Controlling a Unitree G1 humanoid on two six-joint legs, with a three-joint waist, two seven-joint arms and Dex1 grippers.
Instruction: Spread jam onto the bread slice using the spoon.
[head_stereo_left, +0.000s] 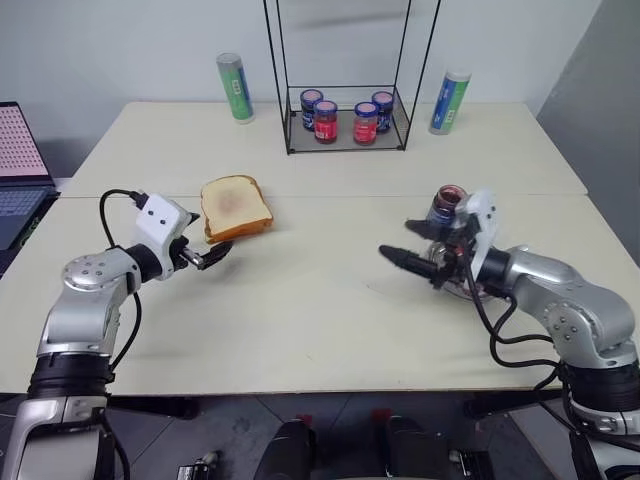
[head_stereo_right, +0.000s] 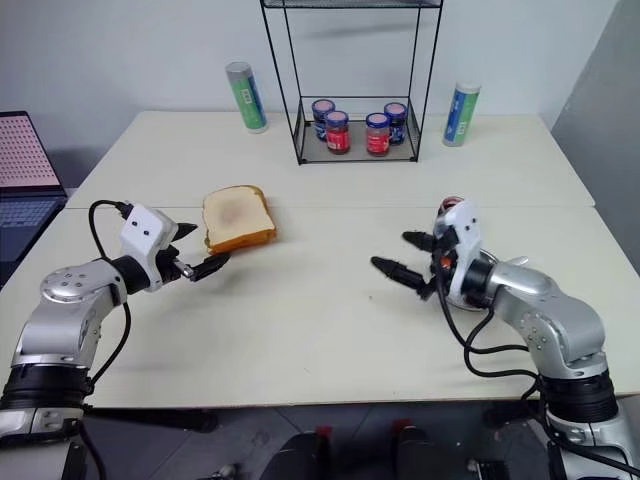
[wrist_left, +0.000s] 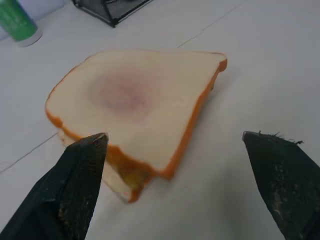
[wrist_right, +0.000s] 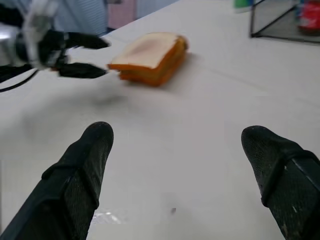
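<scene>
left gripper (head_stereo_left: 205, 251) jaws apart beside the bread slice (head_stereo_left: 234, 203); right gripper (head_stereo_right: 404, 256) apart, seemingly empty.

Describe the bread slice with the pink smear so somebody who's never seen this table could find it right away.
Start at the tall black wire rack at the back of the cream table, then come forward and left. There, just ahead of the left tool, lies a pale square bread slice with a tan crust. It rests on a thicker golden-yellow slice, and it alone bears a faint pinkish smear.
</scene>
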